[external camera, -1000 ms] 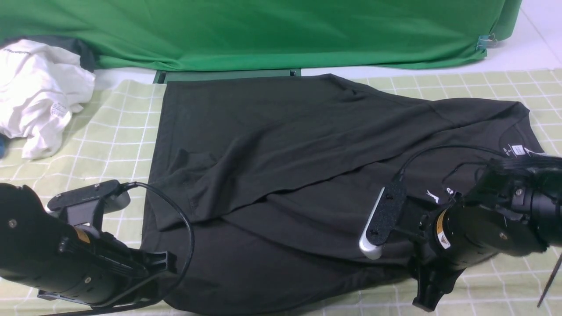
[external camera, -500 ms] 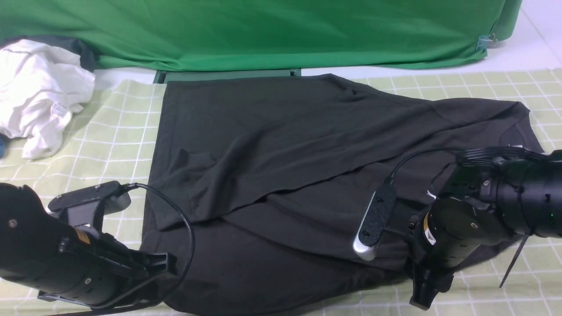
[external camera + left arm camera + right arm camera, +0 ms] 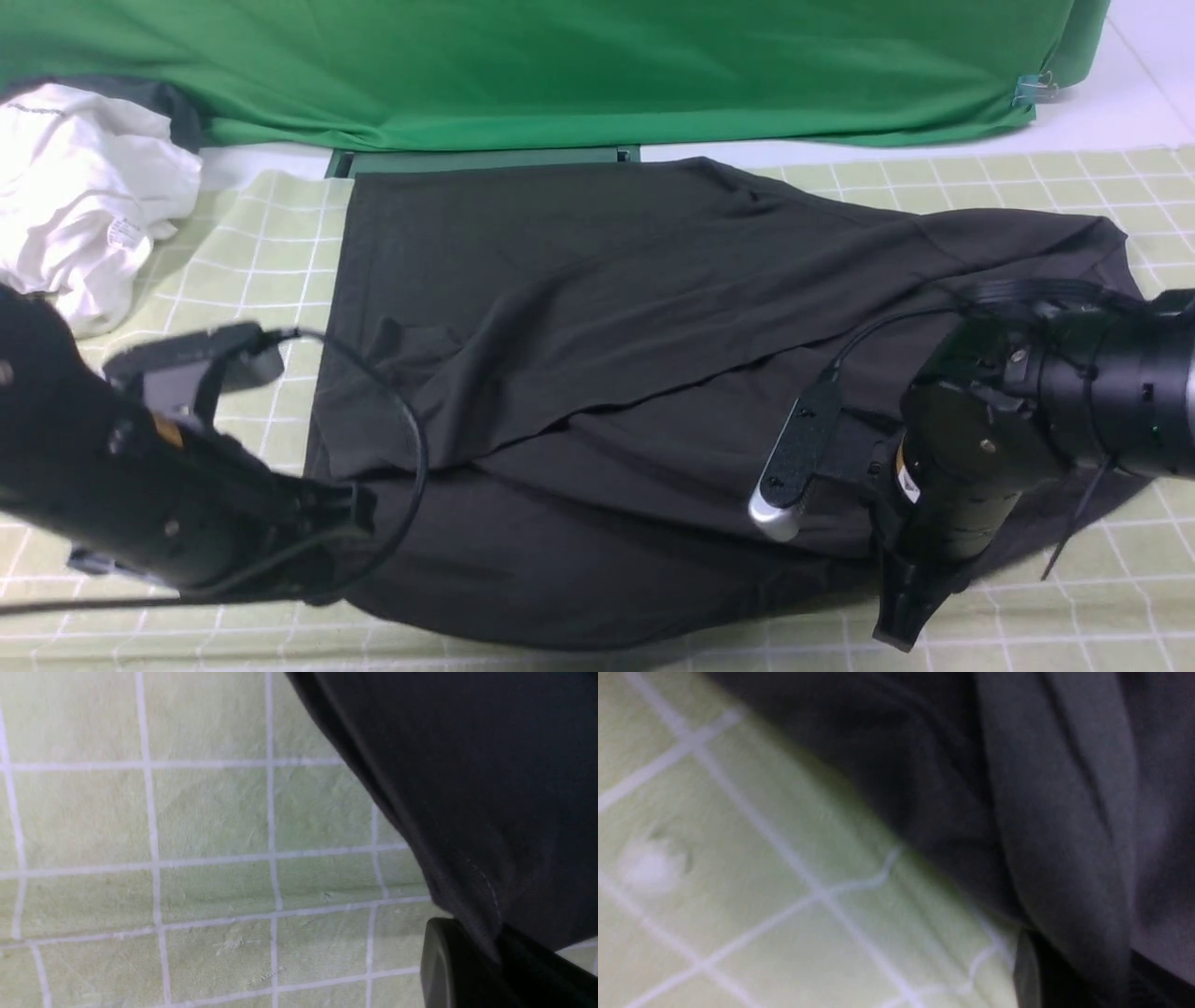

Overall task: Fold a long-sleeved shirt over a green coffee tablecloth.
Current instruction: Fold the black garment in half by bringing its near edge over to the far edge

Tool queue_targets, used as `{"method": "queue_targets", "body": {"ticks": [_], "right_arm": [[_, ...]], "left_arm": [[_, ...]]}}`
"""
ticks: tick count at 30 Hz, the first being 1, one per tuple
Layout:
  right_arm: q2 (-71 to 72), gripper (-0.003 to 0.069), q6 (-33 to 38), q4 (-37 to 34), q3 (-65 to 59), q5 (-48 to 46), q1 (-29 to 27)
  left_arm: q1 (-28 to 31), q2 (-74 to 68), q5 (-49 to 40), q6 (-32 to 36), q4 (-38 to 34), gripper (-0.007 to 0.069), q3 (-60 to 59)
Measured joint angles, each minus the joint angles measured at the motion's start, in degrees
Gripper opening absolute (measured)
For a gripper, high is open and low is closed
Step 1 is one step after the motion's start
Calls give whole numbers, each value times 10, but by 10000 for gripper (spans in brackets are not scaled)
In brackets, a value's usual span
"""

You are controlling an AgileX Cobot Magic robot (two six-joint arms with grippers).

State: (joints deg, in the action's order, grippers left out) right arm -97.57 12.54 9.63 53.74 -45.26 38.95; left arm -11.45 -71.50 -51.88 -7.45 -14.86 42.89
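– Along the near edge of the long-sleeved shirt [image 3: 597, 308], which arm holds what?

– Both arms hold cloth. The left gripper [image 3: 341, 537] is at the near hem corner, its fingers [image 3: 448, 961] closed on the stitched edge, as the left wrist view shows. The right gripper [image 3: 910, 607] is at the other near corner. The right wrist view is blurred, but a gathered ridge of fabric runs down into the fingers [image 3: 1029, 966], so they appear clamped on it.

– How does the garment lie?

– It lies flat on the green coffee tablecloth [image 3: 233, 280], with its long axis running across the table from the robot's left to its right. The hem is on the left, and the end under the right arm is partly hidden. One flap already crosses the body on a diagonal. From each set of fingers the bulk of the cloth lies forward, away from the robot.

– What does the next move turn on?

– Probably on carrying the near edge forward, over the body, toward the far edge. Each arm is nearest its own corner, so the two would need to travel level to keep the fold line parallel to the long axis.

– What stands around the shirt?

– A crumpled white garment [image 3: 84, 196] sits well apart at the far left. The bright green fabric [image 3: 560, 65] hangs just behind the far edge. Neither lies in the fold's path, though the diagonal flap may bunch.
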Motion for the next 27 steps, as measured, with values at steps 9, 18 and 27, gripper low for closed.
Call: {"method": "queue_targets", "body": {"ticks": [9,18,27], "right_arm": [[77,48,6,-65,0,-111,0],[156,48,10,-96,-34,-196,0],[201,48,-3,-104,-69,-196,0]], "left_arm": [[0,1,-57,14,3,24,11],[0,78,-81,20,-50,24,-25],[0,185,-77,21,-108,24,-79]]}}
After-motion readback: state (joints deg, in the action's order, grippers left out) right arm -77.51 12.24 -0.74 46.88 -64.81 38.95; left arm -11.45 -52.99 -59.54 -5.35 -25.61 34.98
